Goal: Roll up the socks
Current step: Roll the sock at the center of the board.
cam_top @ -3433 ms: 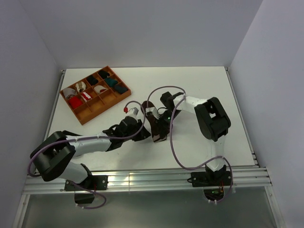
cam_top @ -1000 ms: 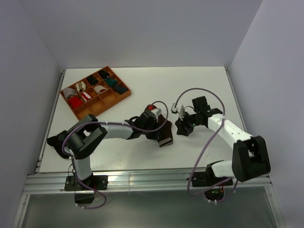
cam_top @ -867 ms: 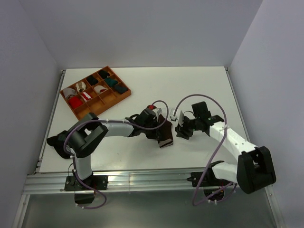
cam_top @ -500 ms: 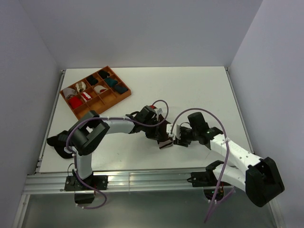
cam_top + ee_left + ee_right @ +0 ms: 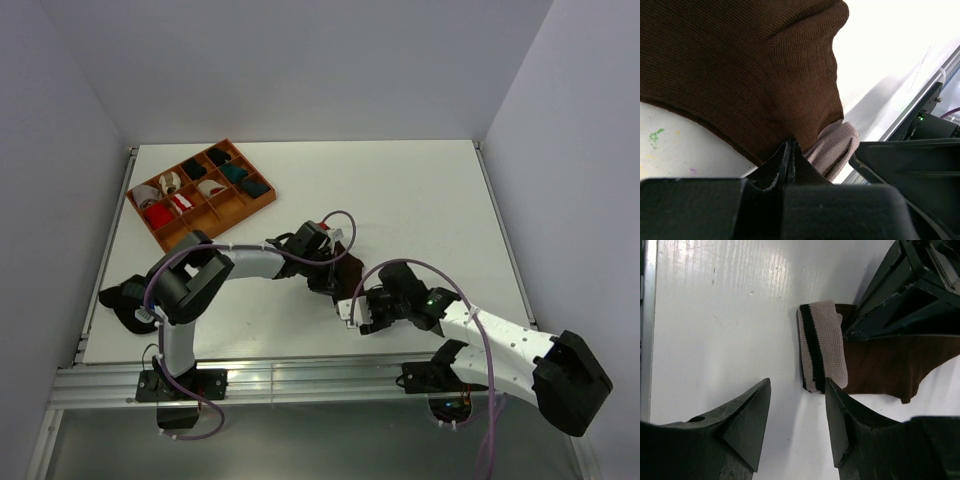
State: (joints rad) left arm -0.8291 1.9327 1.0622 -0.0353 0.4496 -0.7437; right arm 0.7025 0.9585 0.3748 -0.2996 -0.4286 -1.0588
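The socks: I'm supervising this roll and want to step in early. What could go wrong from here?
1. The left gripper pinches the socks only at a thin edge; the fabric may slip free.
2. The open right gripper is off-centre to the striped cuff; closing may catch only a corner or push it away.

**Desk** (image 5: 420,190): white, flat top with a matte finish, walled at the far side and both ends. A few faint green and yellowish specks (image 5: 655,135) mark the surface in the left wrist view.

Lying directly on it:
1. Tray (image 5: 225,229): orange-brown with many compartments, set askew at the far left corner. It holds rolled sock bundles (image 5: 157,213) in red, white, teal and dark colours.
2. Socks (image 5: 880,365): dark brown ribbed fabric, lying flat near the middle of the near half, well apart from the tray. Cuff (image 5: 822,347): pale pinkish with a dark stripe, folded over at the end of the socks nearer the front edge and resting on the desk.
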